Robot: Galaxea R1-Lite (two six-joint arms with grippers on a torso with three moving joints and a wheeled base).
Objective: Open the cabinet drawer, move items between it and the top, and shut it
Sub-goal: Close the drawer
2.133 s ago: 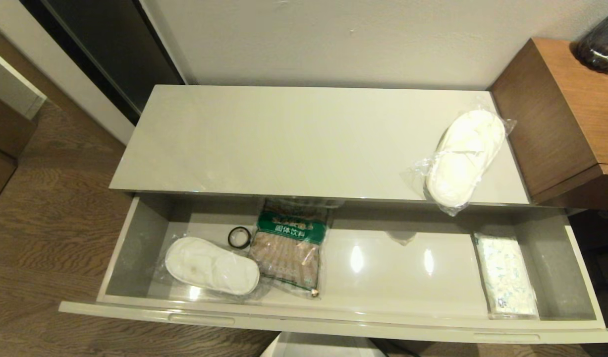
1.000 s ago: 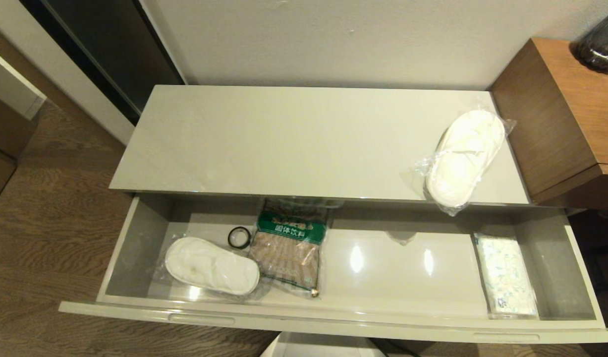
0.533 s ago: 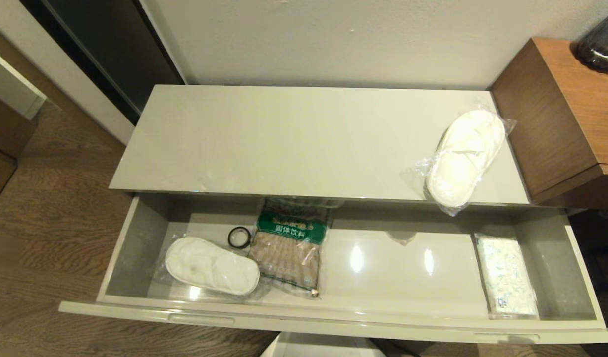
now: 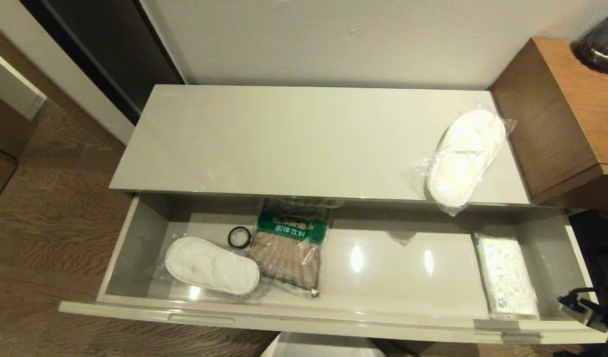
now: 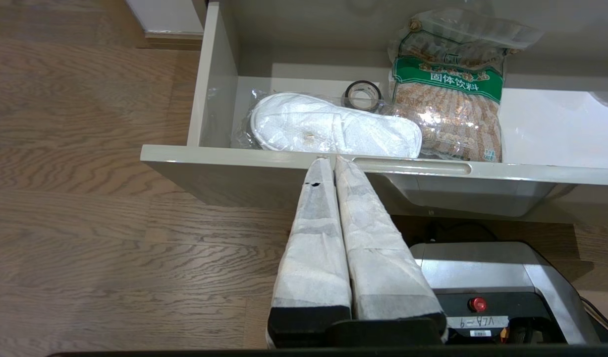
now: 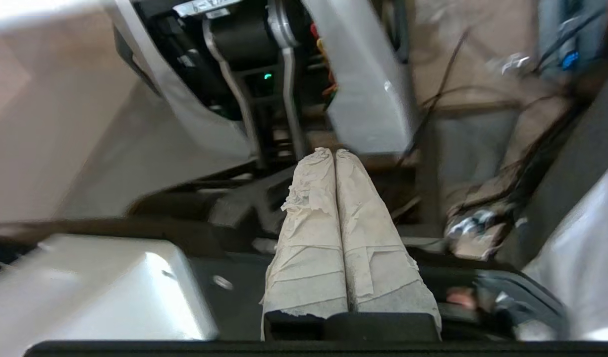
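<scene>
the glossy beige-cream cabinet top (image 4: 284,139) is the largest thing here, and one bagged pair of white slippers (image 4: 463,157) lies near its right end, the bag's tip overhanging the front edge. below it the single drawer (image 4: 328,322) stands pulled open. inside are four things: a brown bag with a green label (image 4: 291,248) left of centre, its far end tucked under the top; a second bagged slipper pair (image 4: 212,265) at the left, touching that bag; a flat white packet with faint green print (image 4: 506,275) along the right wall; and one small black tape roll (image 4: 239,237) just behind the left slippers.

two grippers. the left gripper (image 5: 332,159) sits low, outside the drawer front, its taped fingers pressed together on nothing, tips right at the front panel's upper edge by the handle slot. the right gripper (image 6: 331,151) also has its wrapped fingers closed and empty; its surroundings are blurred machinery and cables. from the head camera only a dark fragment of the right arm (image 4: 588,307) shows, cut off at the frame edge near the drawer's right front corner.
</scene>
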